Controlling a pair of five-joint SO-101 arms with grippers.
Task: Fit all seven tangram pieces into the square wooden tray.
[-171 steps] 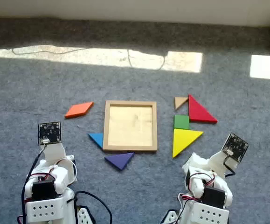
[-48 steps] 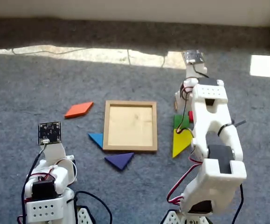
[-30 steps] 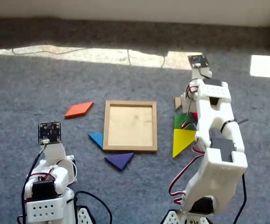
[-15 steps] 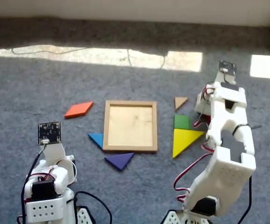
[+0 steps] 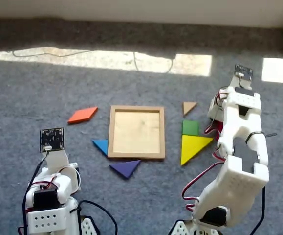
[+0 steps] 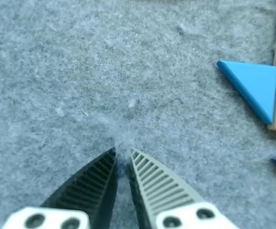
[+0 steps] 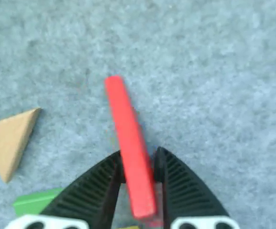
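My right pincer [image 7: 138,152] is clamped on the red triangle [image 7: 126,133], which stands on edge between its fingers over the carpet [image 5: 43,88], near the tan triangle [image 7: 9,138] and green square [image 7: 35,202], right of the tray [image 5: 136,108]. My left pincer [image 6: 122,153] is together, holding nothing, near the blue triangle [image 6: 254,88], which touches the tray's edge. The yellow triangle [image 5: 192,147], purple triangle [image 5: 125,168] and orange piece [image 5: 82,114] lie outside the tray.

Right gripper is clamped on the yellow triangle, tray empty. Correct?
No. The right gripper is shut on the red piece, held on edge, per the right wrist view. The yellow triangle lies on the carpet beside the tray, which is empty.
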